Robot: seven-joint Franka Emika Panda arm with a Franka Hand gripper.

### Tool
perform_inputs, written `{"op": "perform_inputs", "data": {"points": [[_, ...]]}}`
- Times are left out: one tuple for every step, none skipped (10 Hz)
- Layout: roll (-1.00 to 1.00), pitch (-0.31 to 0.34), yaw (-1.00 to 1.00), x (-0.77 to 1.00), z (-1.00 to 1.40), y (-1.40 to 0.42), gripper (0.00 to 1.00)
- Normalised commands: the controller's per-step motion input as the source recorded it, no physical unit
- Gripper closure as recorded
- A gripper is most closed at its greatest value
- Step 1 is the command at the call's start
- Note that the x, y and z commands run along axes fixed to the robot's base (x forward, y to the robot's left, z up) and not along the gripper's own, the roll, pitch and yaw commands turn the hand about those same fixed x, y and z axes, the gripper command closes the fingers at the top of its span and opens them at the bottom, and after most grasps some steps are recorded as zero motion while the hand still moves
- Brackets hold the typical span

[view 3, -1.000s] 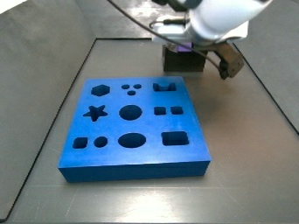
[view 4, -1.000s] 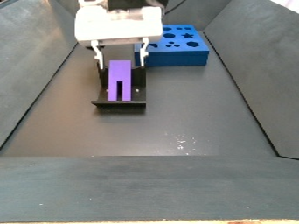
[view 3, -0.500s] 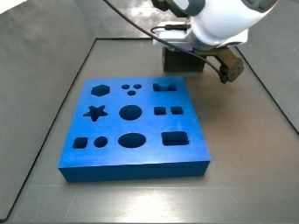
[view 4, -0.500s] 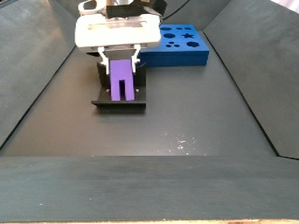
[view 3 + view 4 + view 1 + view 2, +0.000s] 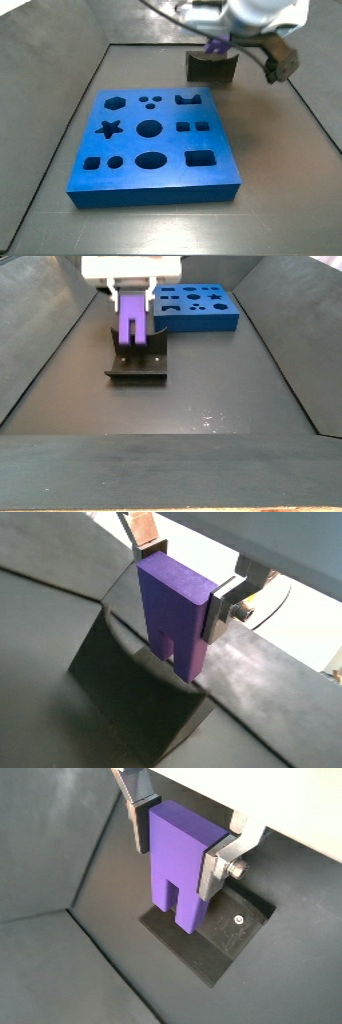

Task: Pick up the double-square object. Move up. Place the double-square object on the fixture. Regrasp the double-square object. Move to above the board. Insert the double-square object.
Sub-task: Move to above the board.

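My gripper [image 5: 131,291] is shut on the double-square object [image 5: 131,322], a light-purple block held at a slant with its notched end down. Both wrist views show it between the silver fingers [image 5: 219,604] [image 5: 218,866], which press on its two sides. In both wrist views the gripper [image 5: 178,587] [image 5: 175,858] grips the block [image 5: 168,617] [image 5: 174,883] near its plain end. Its notched end hangs just over the dark fixture [image 5: 138,364] [image 5: 134,697] [image 5: 225,936]; I cannot tell if they touch. The blue board [image 5: 154,140] [image 5: 195,306] lies apart from the fixture [image 5: 211,68].
Dark sloping walls [image 5: 40,366] enclose the grey floor [image 5: 201,406] on both sides. The board's cut-outs, among them a star [image 5: 111,128] and circles, face up. The arm's body [image 5: 254,15] hangs above the fixture.
The gripper has risen, and the purple block, which sat at a slant in the fixture, is now held higher in the fingers. The board and fixture have not moved.
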Motion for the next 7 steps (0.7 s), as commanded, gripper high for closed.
{"op": "perform_inputs", "data": {"points": [[-0.03, 0.204, -0.08, 0.05, 1.00, -0.27, 1.00], [-0.03, 0.228, -0.01, 0.05, 1.00, -0.25, 1.00], [-0.03, 0.237, 0.02, 0.05, 1.00, -0.24, 1.00], [-0.03, 0.243, 0.08, 0.05, 1.00, -0.22, 1.00], [-0.02, 0.231, 0.11, 0.06, 1.00, -0.21, 1.00], [-0.01, 0.205, 0.15, 0.06, 1.00, -0.18, 1.00], [-0.01, 0.180, 0.17, 0.06, 1.00, -0.16, 1.00]]}}
